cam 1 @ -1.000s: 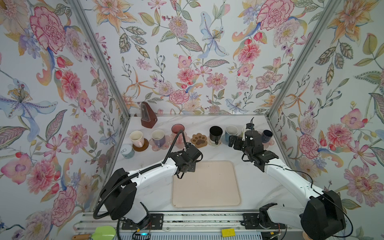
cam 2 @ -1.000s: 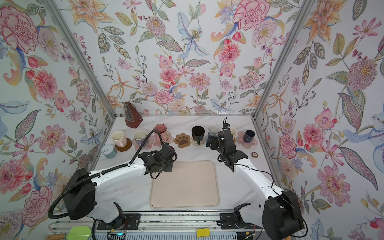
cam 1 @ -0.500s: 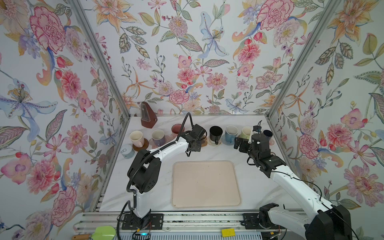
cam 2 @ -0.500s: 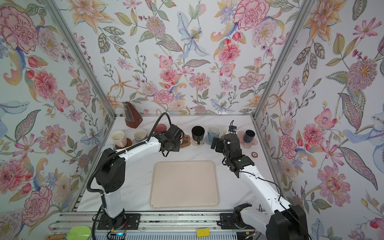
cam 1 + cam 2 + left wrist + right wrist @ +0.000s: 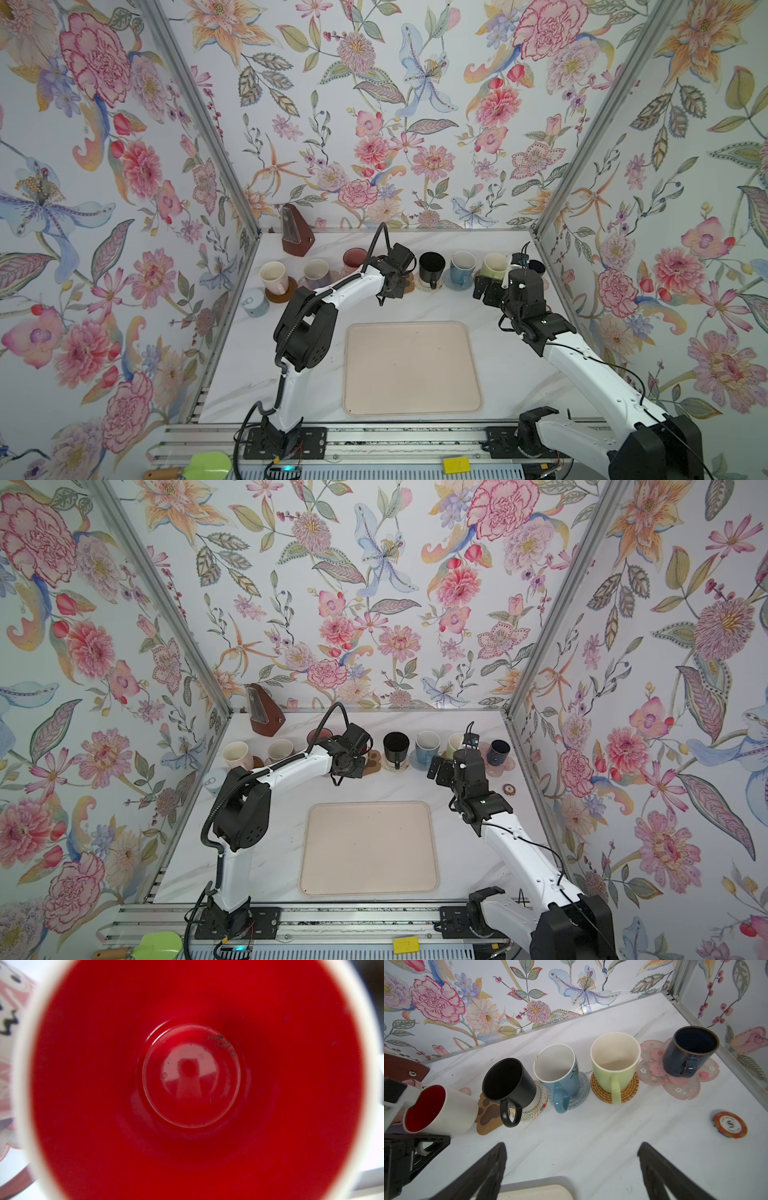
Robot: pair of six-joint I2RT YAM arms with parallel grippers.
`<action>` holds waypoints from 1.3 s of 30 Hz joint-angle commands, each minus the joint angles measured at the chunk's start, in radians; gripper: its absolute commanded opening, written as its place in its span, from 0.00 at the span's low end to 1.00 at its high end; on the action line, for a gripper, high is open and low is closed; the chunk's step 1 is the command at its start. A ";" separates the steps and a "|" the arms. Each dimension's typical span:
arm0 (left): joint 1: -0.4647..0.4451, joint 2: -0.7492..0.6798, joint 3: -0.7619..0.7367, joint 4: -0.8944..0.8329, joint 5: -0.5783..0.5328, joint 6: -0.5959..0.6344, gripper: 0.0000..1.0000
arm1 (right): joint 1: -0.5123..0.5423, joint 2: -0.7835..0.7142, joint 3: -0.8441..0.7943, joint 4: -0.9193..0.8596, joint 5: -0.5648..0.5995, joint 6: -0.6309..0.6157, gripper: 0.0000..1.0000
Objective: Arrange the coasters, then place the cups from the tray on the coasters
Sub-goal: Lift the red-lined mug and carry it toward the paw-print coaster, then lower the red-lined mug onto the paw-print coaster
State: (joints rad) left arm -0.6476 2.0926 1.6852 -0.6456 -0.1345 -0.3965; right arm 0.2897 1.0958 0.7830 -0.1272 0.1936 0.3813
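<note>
Red-inside white mug (image 5: pixel 440 1109): gripped by its handle in the closed left fingers (image 5: pixel 433 1141). It hangs under the left wrist, at upper centre of both top views, in the gap in the back row. Its long axis is tilted, not upright. The left wrist camera looks straight into its mouth. The paw print coaster (image 5: pixel 488 1113) lies just beside its base, rightward in the top views, toward the black mug (image 5: pixel 508 1086). I cannot tell whether mug and coaster touch. I judge the coming move a short rightward shift, righting, then lowering. The right fingers (image 5: pixel 483 1169) stand wide open, holding nothing, and are farther off. The tray (image 5: pixel 411 368) carries no cups.
</note>
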 commanded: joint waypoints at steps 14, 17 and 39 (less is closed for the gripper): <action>0.014 0.114 0.165 -0.027 0.021 -0.087 0.00 | -0.047 -0.004 -0.016 0.003 -0.051 -0.034 0.99; 0.014 0.141 0.202 -0.063 0.008 -0.105 0.00 | -0.056 -0.005 -0.023 0.012 -0.066 -0.034 0.99; 0.014 0.183 0.234 -0.008 0.052 -0.184 0.00 | -0.115 -0.019 -0.037 0.031 -0.134 -0.015 0.99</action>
State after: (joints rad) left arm -0.6415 2.2704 1.8721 -0.6930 -0.0891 -0.5667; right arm 0.1795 1.0935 0.7570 -0.1093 0.0669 0.3595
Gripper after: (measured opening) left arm 0.173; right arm 0.992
